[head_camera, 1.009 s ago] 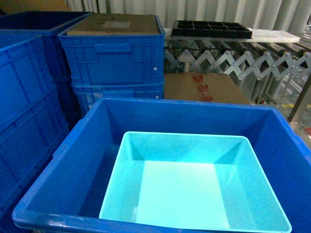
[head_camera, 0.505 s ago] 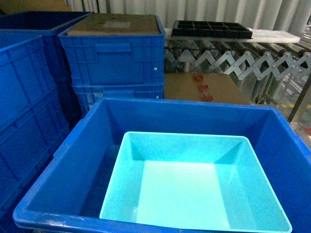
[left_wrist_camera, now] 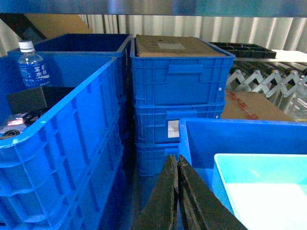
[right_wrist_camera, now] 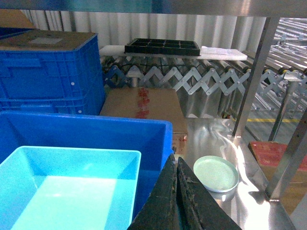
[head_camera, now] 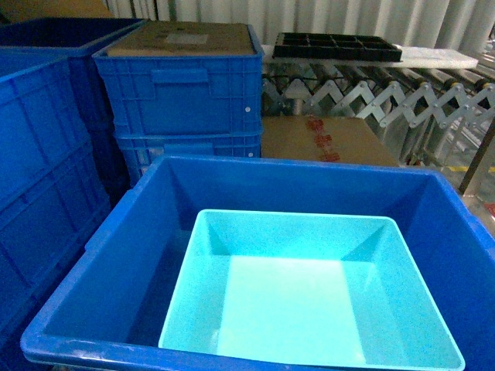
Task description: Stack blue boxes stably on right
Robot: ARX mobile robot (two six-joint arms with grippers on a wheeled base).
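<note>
You have the turquoise tub (head_camera: 309, 297) nested in the large dark-blue bin (head_camera: 116, 270) at lower centre of the head view, sitting level by the look of it, so that stacking step seems done. Two ribbed blue crates (head_camera: 182, 97) stand stacked at upper left, capped with a cardboard sheet (head_camera: 186, 37); whether they must move right is your call. Both the left gripper (left_wrist_camera: 177, 165) and right gripper (right_wrist_camera: 176, 165) have jaws clenched together, holding nothing, low in their wrist views.

head: above, looking down | wrists: low, forward | shared: turquoise tub (head_camera: 309, 294)
</note>
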